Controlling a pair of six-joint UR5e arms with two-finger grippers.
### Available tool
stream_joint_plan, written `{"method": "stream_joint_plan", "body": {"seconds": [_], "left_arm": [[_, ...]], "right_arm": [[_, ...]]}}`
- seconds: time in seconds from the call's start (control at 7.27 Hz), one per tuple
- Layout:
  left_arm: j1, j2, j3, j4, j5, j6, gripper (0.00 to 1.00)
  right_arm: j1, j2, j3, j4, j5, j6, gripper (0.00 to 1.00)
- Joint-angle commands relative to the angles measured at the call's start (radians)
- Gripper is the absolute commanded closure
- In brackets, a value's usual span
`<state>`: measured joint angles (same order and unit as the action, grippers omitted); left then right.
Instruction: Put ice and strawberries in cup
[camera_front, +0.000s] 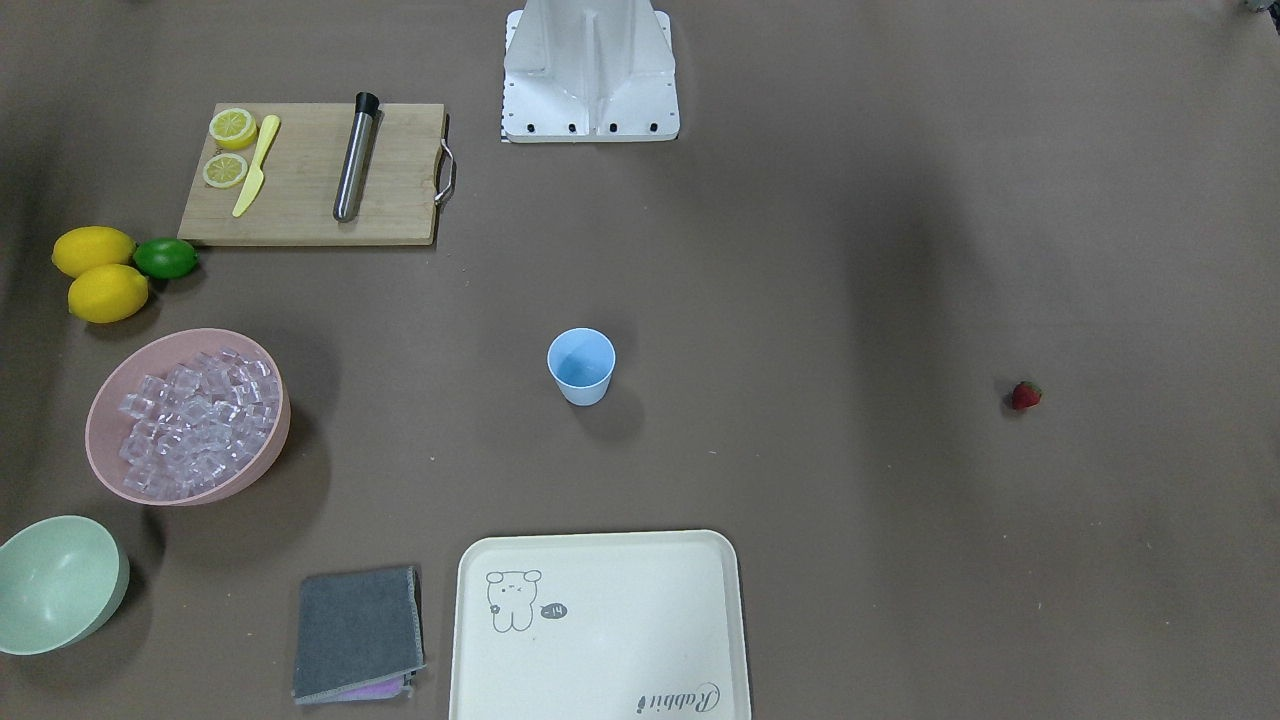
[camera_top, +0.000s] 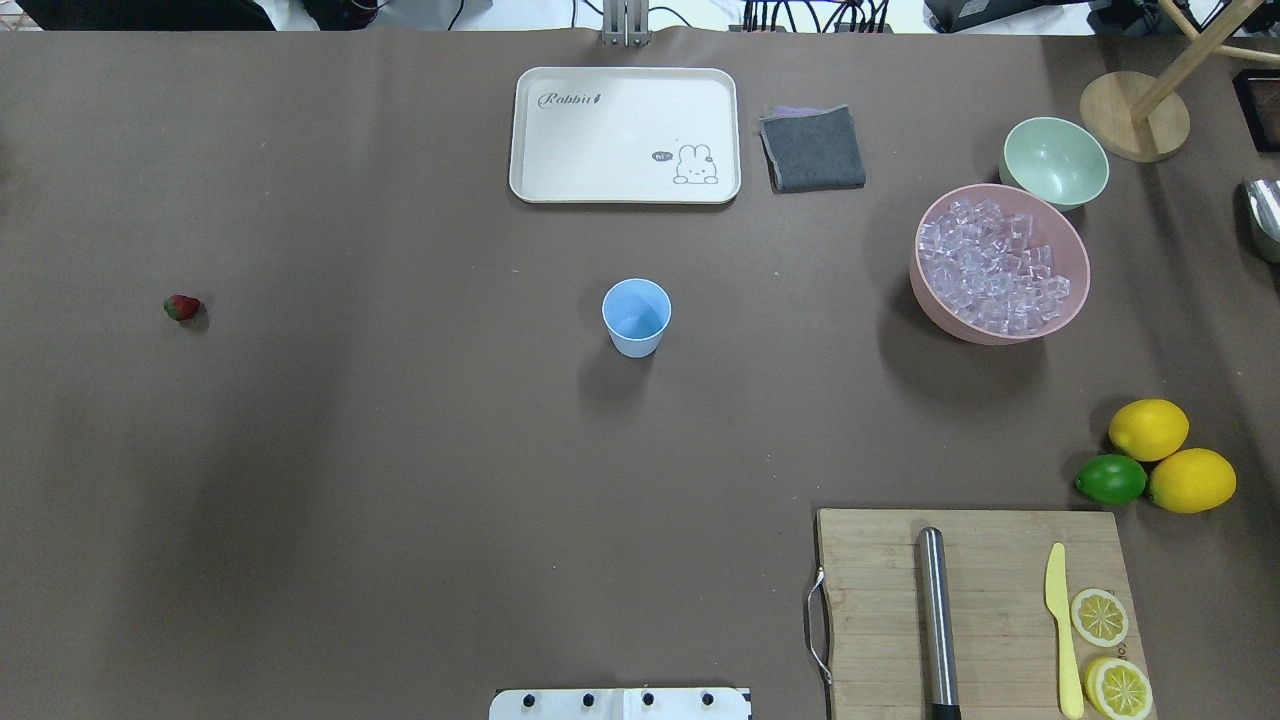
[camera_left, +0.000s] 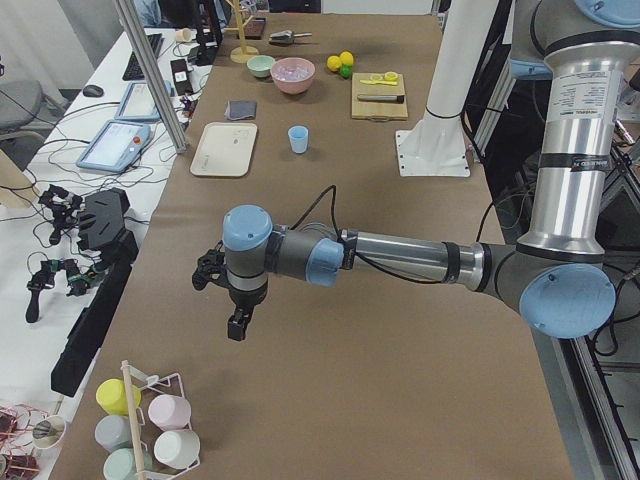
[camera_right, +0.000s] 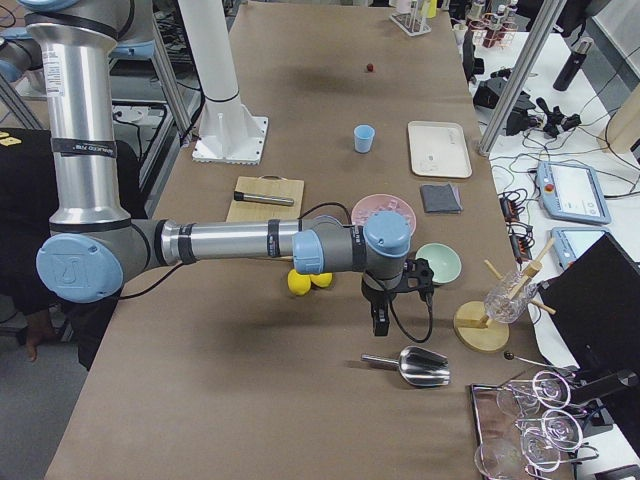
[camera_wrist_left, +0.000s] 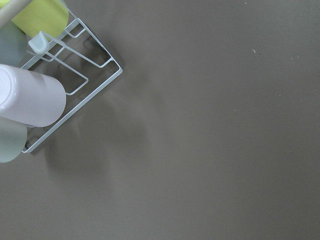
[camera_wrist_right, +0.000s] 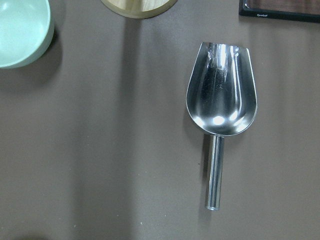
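On my brown table (camera_top: 400, 450) the cup (camera_top: 636, 316) is plain light blue, and at its nine o'clock the strawberry (camera_top: 181, 307) is red with a green tip. The ice (camera_top: 990, 262) is clear, faintly pink, against its pink bowl (camera_top: 922, 280); the cream tray (camera_top: 600, 150) bears a grey rabbit drawing.

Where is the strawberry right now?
In the overhead view the strawberry lies alone on the table far on the robot's left, level with the light-blue cup at the centre.

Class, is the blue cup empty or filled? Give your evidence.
Empty. The overhead view looks into the cup and shows a bare blue inside; the ice is in the pink bowl, the strawberry on the table.
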<state>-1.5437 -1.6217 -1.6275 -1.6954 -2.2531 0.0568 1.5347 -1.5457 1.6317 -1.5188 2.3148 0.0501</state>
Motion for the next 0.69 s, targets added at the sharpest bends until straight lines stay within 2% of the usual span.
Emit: {"method": "stream_joint_plan", "body": {"seconds": [0.0, 0.55], "left_arm": [[0.001, -0.001, 0.000, -0.003, 0.000, 0.000, 0.02], [0.002, 0.002, 0.002, -0.006, 0.000, 0.002, 0.02]], "right_arm": [[0.018, -0.011, 0.010, 0.003, 0.006, -0.002, 0.00], [0.024, -0.030, 0.043, 0.006, 0.003, 0.013, 0.00]]}}
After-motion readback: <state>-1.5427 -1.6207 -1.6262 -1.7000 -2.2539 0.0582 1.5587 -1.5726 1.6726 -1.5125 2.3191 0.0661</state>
